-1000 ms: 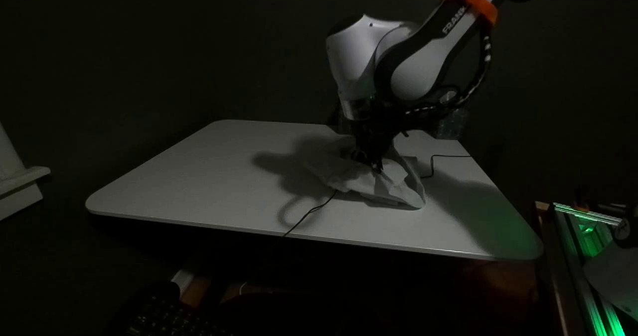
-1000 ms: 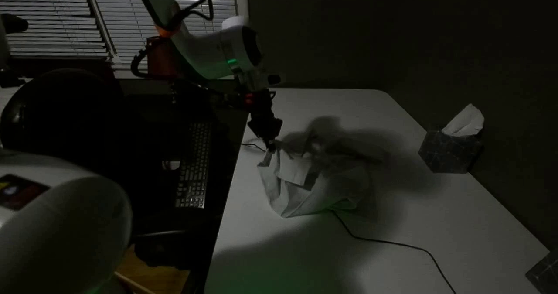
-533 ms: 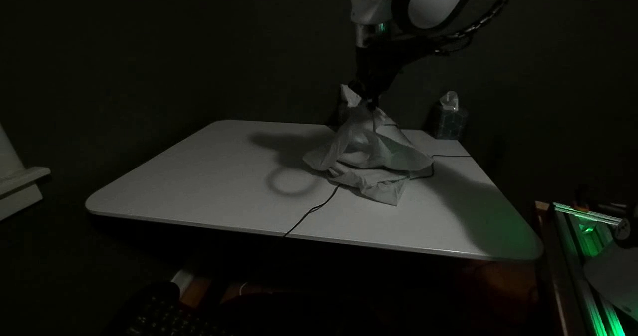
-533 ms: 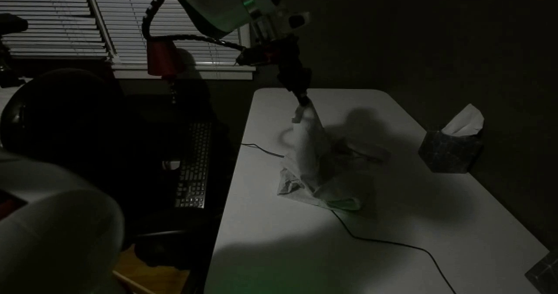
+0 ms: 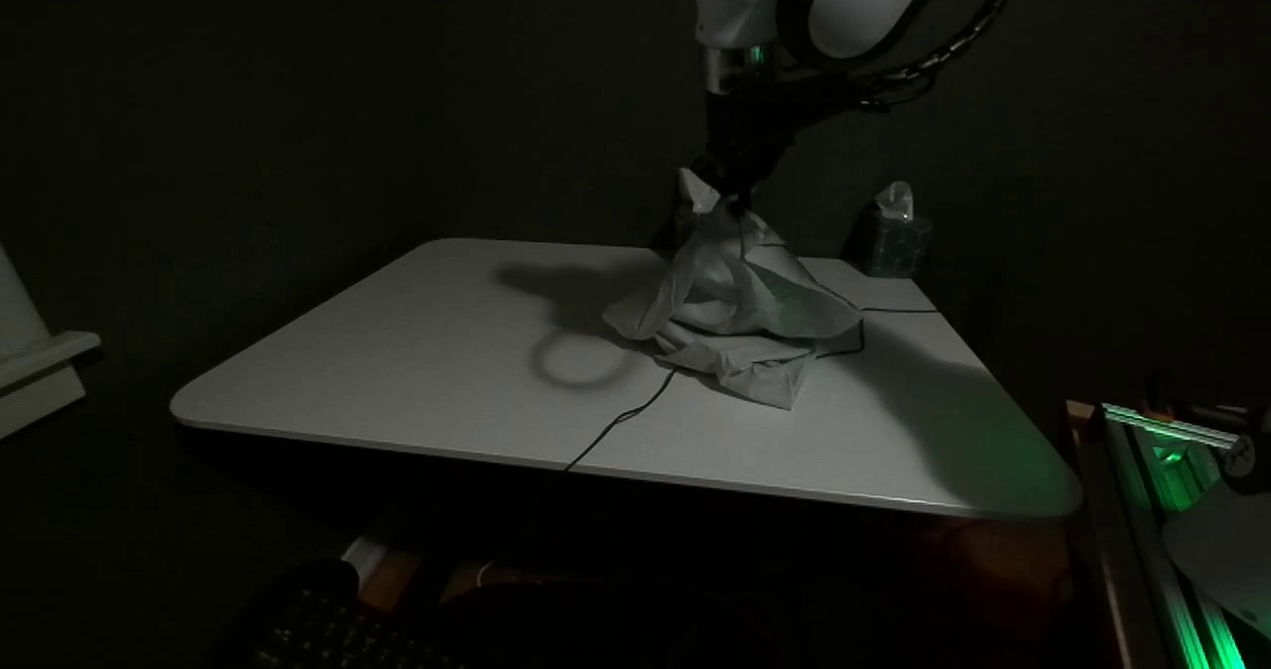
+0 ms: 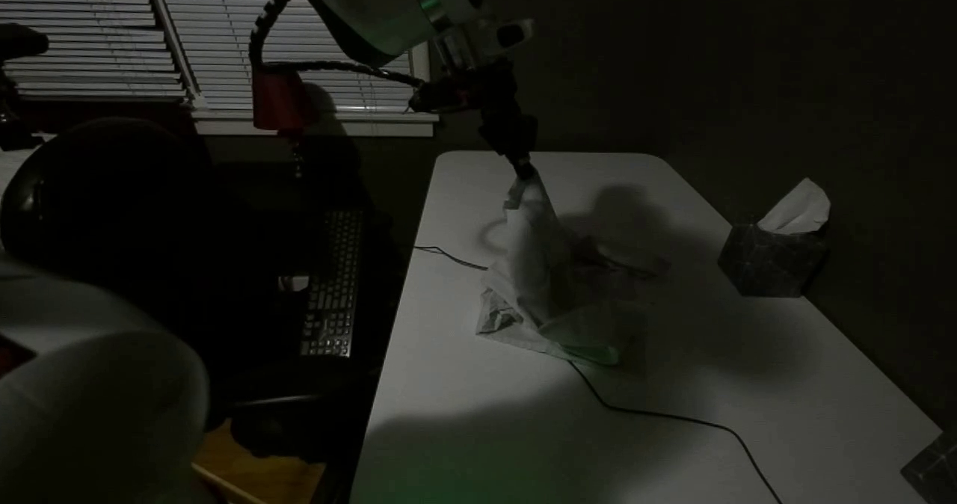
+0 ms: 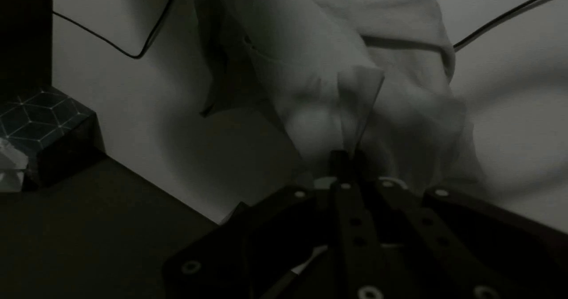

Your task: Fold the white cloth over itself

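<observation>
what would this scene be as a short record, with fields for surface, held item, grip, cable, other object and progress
surface: white tabletop
held item: white cloth, wrinkled, upper part raised, lower part on the tabletop
grip: end effector shut on the cloth
cable: black cable, visible on both sides of the cloth
other object: patterned tissue box, tissue sticking out of its top
progress: raised part not yet laid down
</observation>
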Robot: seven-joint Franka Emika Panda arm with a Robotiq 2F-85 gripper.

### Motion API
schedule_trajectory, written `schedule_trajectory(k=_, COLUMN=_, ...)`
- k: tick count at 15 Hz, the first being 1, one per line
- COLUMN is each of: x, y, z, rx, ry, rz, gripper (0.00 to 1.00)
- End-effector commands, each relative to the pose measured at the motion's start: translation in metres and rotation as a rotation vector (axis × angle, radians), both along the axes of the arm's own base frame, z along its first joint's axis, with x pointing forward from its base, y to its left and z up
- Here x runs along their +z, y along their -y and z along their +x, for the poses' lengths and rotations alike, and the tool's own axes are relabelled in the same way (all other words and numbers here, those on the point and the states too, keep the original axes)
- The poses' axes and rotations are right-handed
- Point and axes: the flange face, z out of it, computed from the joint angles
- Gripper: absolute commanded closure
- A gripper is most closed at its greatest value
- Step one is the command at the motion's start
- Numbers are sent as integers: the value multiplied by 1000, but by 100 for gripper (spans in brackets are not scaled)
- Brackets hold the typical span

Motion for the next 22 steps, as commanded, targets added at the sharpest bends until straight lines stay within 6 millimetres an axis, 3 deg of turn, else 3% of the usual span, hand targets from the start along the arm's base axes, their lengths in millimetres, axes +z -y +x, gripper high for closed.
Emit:
schedule_trajectory(k=1, x=3, y=41, z=35, rx=-69, ry=84, rz=-71, gripper=99)
schedule_trajectory(k=5, x=-18, y=72, z=86, rx=-48, ry=168, rz=-131, gripper=99)
schedule_trajectory(k=10, x=-72, y=94, z=135, rx=-20, ry=215, rz=-184, gripper=99)
schedule_trajectory(k=15, x=-128, y=126, z=154, rx=-119, ry=189, rz=-211, gripper=99)
schedule_trajectory(k=21, x=-174, y=150, z=168, rx=-210, ry=180, rz=-269, gripper=99)
schedule_trajectory(k=22, x=-178, y=152, z=171, rx=-232, ry=184, rz=-275, gripper=77)
